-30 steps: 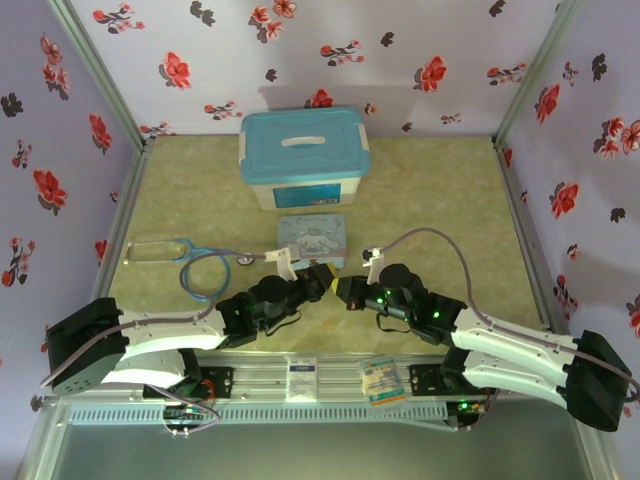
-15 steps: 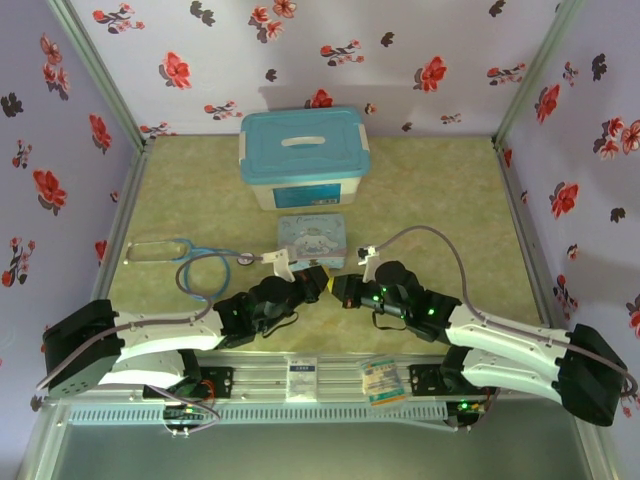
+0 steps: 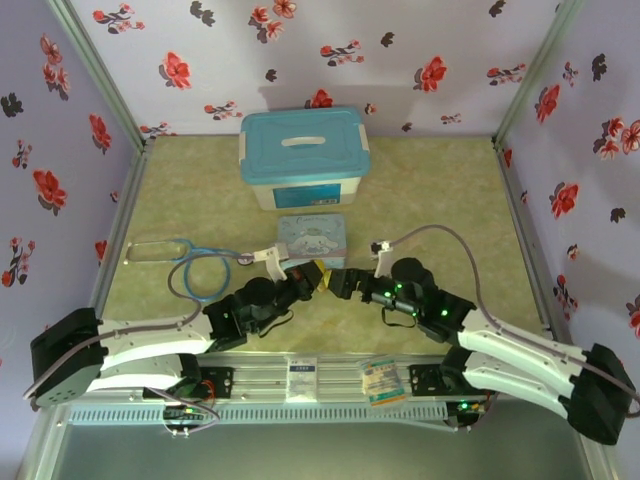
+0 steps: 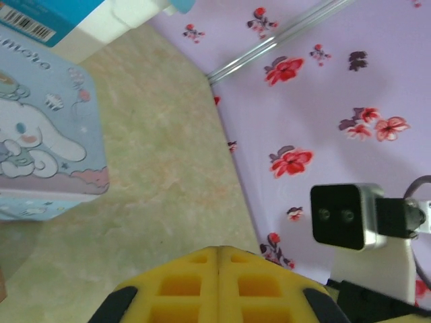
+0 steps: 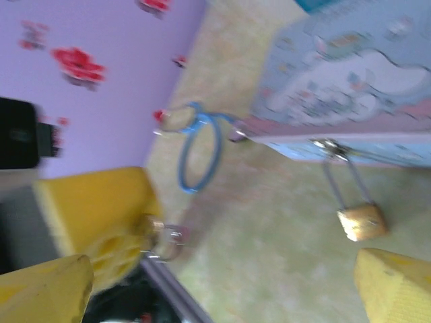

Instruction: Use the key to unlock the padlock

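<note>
Both arms lie low, wrists stretched toward each other before the closed cartoon tin (image 3: pixel 313 238). My right gripper (image 5: pixel 219 276) gapes wide; the padlock (image 5: pixel 362 223) hangs from the tin's latch just ahead of one of its fingertips. My left gripper (image 4: pixel 219 276) is pressed together, pinching what seems, through the blur, to be the key (image 5: pixel 161 239).

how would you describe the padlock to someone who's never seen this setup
Start at the pale blue cartoon tin in front of the big lidded box. A thin shackle runs from the tin's edge to the padlock beside it. It is the one small brass-gold block there.
</note>
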Tool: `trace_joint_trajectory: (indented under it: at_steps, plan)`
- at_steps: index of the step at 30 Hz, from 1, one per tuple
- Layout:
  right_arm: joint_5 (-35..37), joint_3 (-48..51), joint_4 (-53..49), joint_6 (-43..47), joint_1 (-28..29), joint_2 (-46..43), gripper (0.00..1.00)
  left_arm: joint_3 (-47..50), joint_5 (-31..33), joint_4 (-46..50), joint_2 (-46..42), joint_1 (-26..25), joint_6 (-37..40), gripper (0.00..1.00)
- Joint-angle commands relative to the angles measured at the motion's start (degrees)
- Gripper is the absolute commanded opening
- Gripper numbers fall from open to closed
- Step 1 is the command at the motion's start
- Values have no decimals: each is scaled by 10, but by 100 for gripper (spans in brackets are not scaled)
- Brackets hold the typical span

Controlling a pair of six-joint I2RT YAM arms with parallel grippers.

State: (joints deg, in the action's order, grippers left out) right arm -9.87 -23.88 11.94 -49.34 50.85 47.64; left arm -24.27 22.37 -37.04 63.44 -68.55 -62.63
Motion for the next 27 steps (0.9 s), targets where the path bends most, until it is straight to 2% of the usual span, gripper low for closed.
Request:
trace_joint_trajectory:
  at_steps: [1, 4, 8, 11, 18, 24, 27]
  plan:
    - [-83, 16, 133, -23, -25, -17, 99, 21, -38, -72, -19, 13, 40, 0]
    - [-122, 16, 231, -54, -26, 13, 99, 14, -80, -76, -35, 29, 36, 0]
    - [-139, 45, 389, -117, -31, 60, 95, 24, -95, -107, -53, 38, 29, 0]
    - [-151, 47, 402, -127, -35, 81, 78, 21, -96, -104, -67, 40, 27, 0]
    - [-158, 63, 483, -160, -35, 102, 50, -7, -119, -110, -43, 42, 22, 0]
    - [-167, 72, 502, -167, -35, 112, 34, 0, -118, -158, -12, 46, 5, 0]
    - [-163, 82, 503, -168, -35, 110, 33, 8, -116, -186, 0, 47, -7, 0]
